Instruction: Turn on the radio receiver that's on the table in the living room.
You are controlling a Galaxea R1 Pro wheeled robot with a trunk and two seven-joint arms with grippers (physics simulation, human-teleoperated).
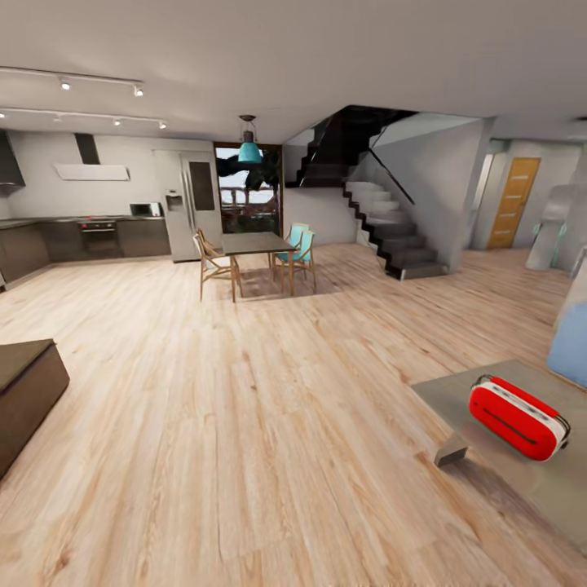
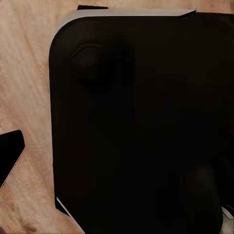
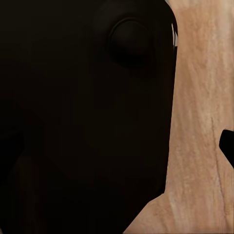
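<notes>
Red against grey is what catches the eye: the radio receiver (image 1: 518,418) stands upright near the corner of the low table (image 1: 456,395), close by at the lower right of the head view, with the blue sofa (image 1: 571,342) just beyond it. The robot faces mostly toward the kitchen and the dining table (image 1: 257,243), so the radio sits well aside from its line of sight.

The trouble I would expect from here is in the approach. Turning and rolling toward that surface, the base could clip the table's corner, which juts out toward open floor (image 1: 244,408); a knock might slide the radio or send it off the edge. Because the radio stands upright, with its dial not facing the robot, a reach made too early could press the wrong face and merely shove it along the glossy top.

Both arms seem tucked low against the robot's own dark body, wrist cameras looking down past black housing to the planks. Whether either set of fingers is spread or closed, I cannot tell; nothing appears held.
</notes>
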